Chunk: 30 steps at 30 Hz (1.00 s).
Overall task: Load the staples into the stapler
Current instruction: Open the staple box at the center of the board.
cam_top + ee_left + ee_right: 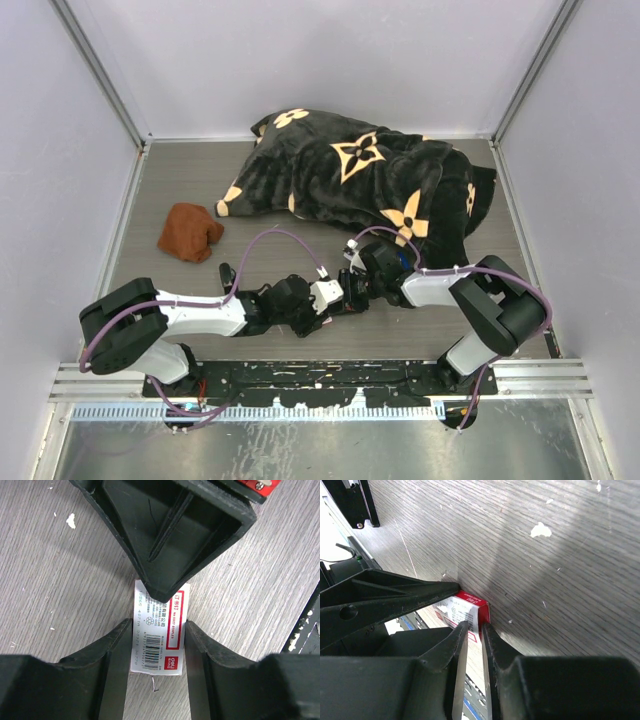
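left gripper (159, 630) is clamping the staples (160, 607) by their long sides, low on the table (50, 580); right gripper (474, 626) is pinching the box's red end. it's calling for a straight, slow pull, left squeezing lightly, not crushing.

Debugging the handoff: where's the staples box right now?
Near-centre of the table, where the two arms meet: the staples box sits between the left fingers in the left wrist view, with the right fingers pinching its far end.
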Motion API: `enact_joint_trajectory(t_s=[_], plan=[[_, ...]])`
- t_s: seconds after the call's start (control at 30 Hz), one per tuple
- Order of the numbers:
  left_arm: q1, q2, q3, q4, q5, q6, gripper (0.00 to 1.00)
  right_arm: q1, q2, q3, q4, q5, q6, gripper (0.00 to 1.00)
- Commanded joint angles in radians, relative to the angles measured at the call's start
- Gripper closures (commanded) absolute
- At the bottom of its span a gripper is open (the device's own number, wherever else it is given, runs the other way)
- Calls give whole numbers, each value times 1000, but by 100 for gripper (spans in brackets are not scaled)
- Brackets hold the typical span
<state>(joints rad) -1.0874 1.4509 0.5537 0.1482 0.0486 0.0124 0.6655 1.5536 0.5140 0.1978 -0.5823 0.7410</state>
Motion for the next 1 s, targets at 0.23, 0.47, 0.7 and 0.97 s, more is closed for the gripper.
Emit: enact_joint_trajectory(t_s=[0.23, 0.47, 0.7, 0.97], plan=[[-6, 24, 41, 8, 23, 3, 61, 6, 33, -11, 142, -91, 64, 77], [-5, 31, 43, 10, 24, 3, 61, 6, 59, -16, 191, -121, 86, 77], [-5, 34, 45, 11, 24, 3, 61, 7, 67, -12, 204, -138, 86, 75], [-5, 12, 35, 15, -15, -6, 48, 8, 32, -28, 168, -64, 74, 87]])
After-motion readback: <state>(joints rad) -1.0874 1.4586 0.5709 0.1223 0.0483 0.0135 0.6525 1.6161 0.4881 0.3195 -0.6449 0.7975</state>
